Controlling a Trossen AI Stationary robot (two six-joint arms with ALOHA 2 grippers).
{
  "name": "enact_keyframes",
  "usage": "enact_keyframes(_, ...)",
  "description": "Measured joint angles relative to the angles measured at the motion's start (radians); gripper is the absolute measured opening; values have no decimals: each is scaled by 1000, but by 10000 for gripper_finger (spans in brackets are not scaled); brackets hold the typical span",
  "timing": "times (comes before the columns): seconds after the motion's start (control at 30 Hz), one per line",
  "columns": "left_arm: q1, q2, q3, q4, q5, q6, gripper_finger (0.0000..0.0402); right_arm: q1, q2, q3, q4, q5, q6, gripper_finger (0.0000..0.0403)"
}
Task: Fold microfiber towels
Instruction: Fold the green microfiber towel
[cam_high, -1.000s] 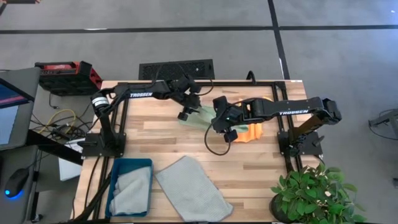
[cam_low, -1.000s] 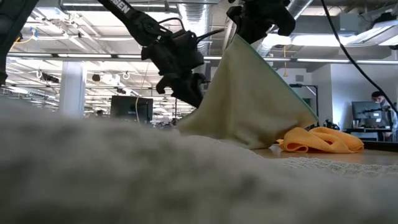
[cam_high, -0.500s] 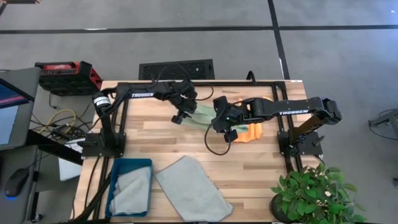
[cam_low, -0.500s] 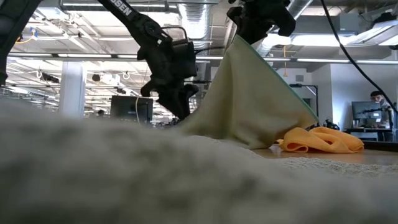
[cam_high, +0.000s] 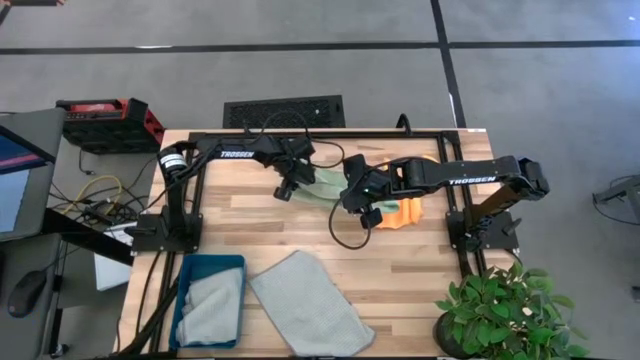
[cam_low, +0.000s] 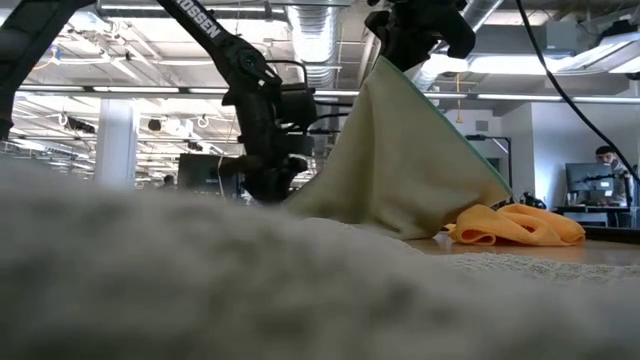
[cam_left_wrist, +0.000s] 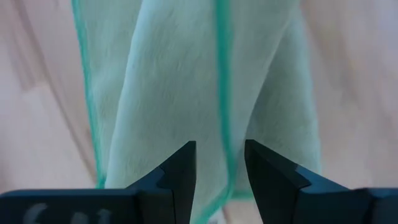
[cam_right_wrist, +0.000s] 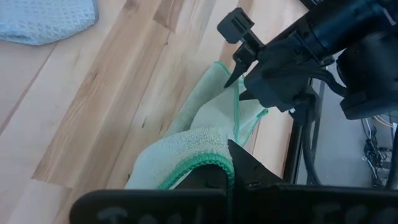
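My right gripper (cam_low: 396, 52) is shut on the light green towel (cam_low: 410, 170), which hangs from it like a tent; the towel's lower spread (cam_high: 322, 186) rests on the wooden table. My left gripper (cam_left_wrist: 219, 165) is open and points steeply down. It stands low over the towel's left end, its fingers on either side of a teal-hemmed edge (cam_left_wrist: 224, 93); whether they touch it I cannot tell. The orange towel (cam_high: 405, 213) lies crumpled on the table to the right of the green one. My right gripper pinches the green towel at a teal-hemmed edge (cam_right_wrist: 208, 163) between its two fingers, coming from above and slanting down. The cloth below the fingers is bunched, so whether it is one layer or several does not show. The held part is lifted high, and the towel drapes down to the table.
A pale grey-blue towel (cam_high: 310, 305) lies flat near the table's front edge and fills the foreground of the low view. A teal bin (cam_high: 185, 270) at the front left holds another grey-blue towel (cam_high: 212, 305). A potted plant (cam_high: 500, 315) stands at the front right corner.
My left gripper has sunk toward the table and shifted a little toward the table's left edge, tipping to point more steeply down at the green towel's left end. It has stayed open. The right gripper and the towel have kept still.
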Motion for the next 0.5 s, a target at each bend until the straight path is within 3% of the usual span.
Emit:
enact_keyframes(0.13,1,0,-5,-16,-64,-23,129,0,0,0,0,0,0,6)
enact_keyframes(0.33,0,0,-14,6,-33,-50,125,0,0,0,0,0,0,6)
enact_keyframes(0.5,-2,0,-14,49,-42,-59,59,0,0,0,0,0,0,6)
